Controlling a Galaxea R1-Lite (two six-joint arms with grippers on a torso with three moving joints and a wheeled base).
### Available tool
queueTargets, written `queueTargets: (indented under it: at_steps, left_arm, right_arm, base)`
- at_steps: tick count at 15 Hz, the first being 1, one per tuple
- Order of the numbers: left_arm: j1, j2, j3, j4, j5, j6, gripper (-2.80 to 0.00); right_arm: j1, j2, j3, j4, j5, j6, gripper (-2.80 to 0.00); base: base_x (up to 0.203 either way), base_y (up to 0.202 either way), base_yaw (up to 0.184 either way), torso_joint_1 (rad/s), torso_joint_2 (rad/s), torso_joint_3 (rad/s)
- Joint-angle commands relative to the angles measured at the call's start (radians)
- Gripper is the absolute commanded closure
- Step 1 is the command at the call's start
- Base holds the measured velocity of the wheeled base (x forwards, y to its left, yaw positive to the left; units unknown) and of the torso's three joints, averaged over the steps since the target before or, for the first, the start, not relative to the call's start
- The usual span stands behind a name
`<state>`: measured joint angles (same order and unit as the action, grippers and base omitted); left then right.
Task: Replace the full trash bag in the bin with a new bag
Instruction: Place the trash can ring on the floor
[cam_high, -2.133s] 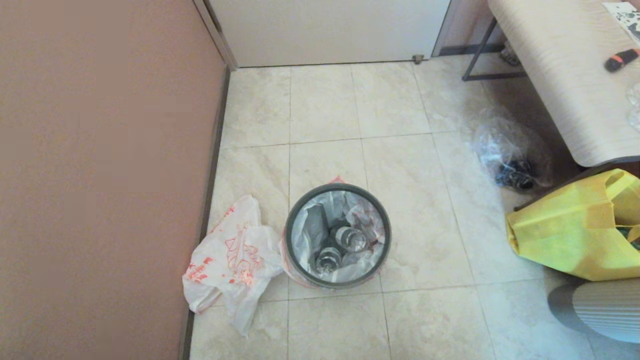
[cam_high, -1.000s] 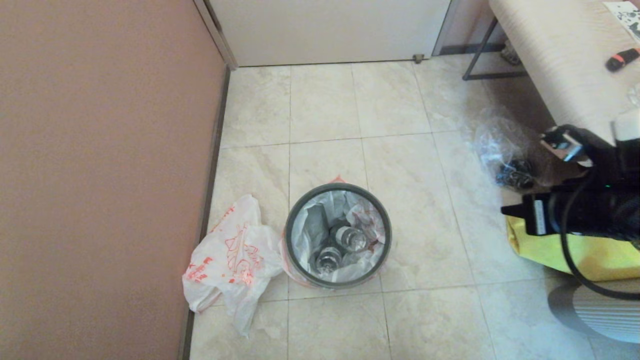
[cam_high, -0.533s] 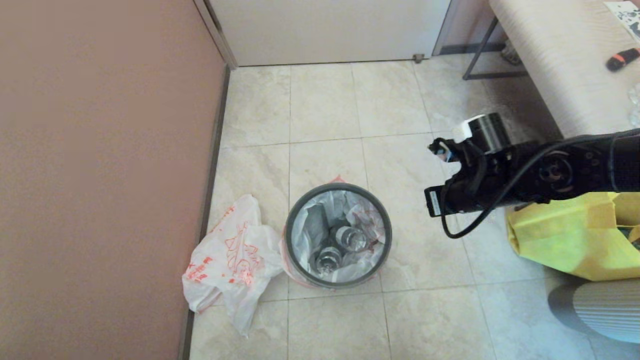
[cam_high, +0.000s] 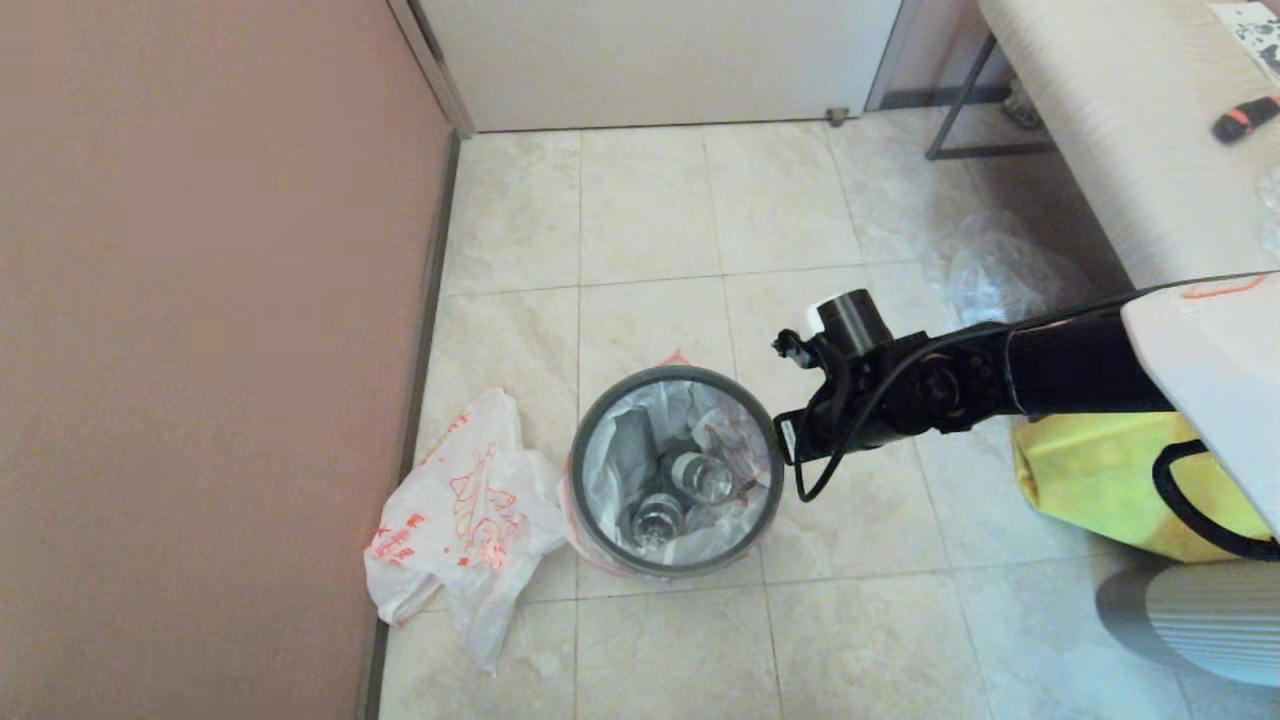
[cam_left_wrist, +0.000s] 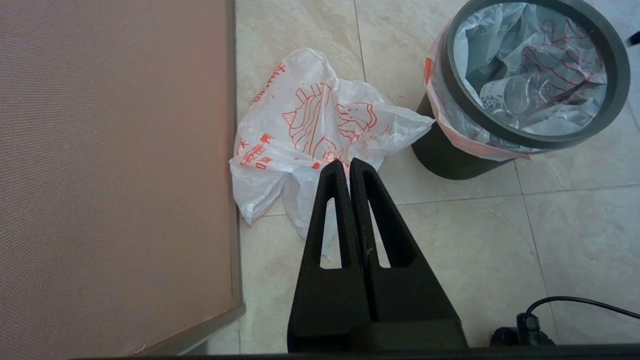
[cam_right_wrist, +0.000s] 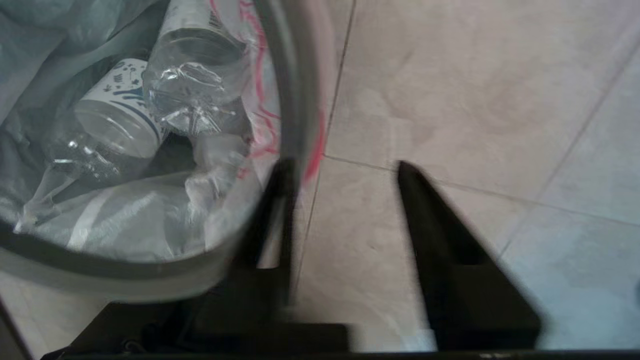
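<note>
The small black bin (cam_high: 762, 520) stands on the tiled floor, with its dark-grey rim ring (cam_high: 598, 425) on top. Inside it sits the full trash bag (cam_high: 612, 462), white and see-through, with clear bottles (cam_right_wrist: 195, 85) showing and its pink-red band folded over the rim. The new bag (cam_high: 460, 510), white with red-orange drawings, lies crumpled on the floor left of the bin. My right arm (cam_high: 900, 385) reaches in from the right. My right gripper (cam_right_wrist: 345, 165) is open beside the bin's right rim, one finger close to the ring (cam_right_wrist: 295, 100). My left gripper (cam_left_wrist: 347, 162) is shut and empty, pointing toward the new bag (cam_left_wrist: 320, 125) from a distance.
A brown wall (cam_high: 200, 350) runs along the left, close to the new bag. A yellow bag (cam_high: 1110, 480) and a clear plastic bag (cam_high: 1000, 270) lie on the floor at the right, beside a pale table (cam_high: 1120, 120). A white door (cam_high: 650, 60) closes the back.
My right arm has swung in from the right edge toward the bin, and its gripper now sits at the bin's right rim. Bin and bags have not moved.
</note>
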<state>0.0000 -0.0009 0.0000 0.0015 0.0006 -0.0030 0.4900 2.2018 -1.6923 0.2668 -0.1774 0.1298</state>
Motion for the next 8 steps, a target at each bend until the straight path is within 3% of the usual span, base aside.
queueTargets:
  at_steps: [1, 3, 4, 8]
  left_arm:
    - [0.000, 0.001, 0.000, 0.000, 0.001, 0.000, 0.00]
    - [0.000, 0.001, 0.000, 0.000, 0.001, 0.000, 0.00]
    - [0.000, 0.001, 0.000, 0.000, 0.000, 0.000, 0.00]
    - [0.000, 0.001, 0.000, 0.000, 0.001, 0.000, 0.00]
  right_arm:
    - [0.009, 0.050, -0.027, 0.001, -0.012, 0.001, -2.80]
    - [0.013, 0.100, -0.079, -0.004, -0.068, 0.002, -2.80]
    - [0.012, 0.116, -0.103, -0.015, -0.084, 0.002, 0.00]
    - [0.025, 0.124, -0.116, -0.014, -0.098, 0.005, 0.00]
  base:
    - [0.000, 0.000, 0.000, 0.000, 0.00, 0.000]
    - [0.000, 0.000, 0.000, 0.000, 0.00, 0.000]
    - [0.000, 0.000, 0.000, 0.000, 0.00, 0.000]
    - [0.000, 0.000, 0.000, 0.000, 0.00, 0.000]
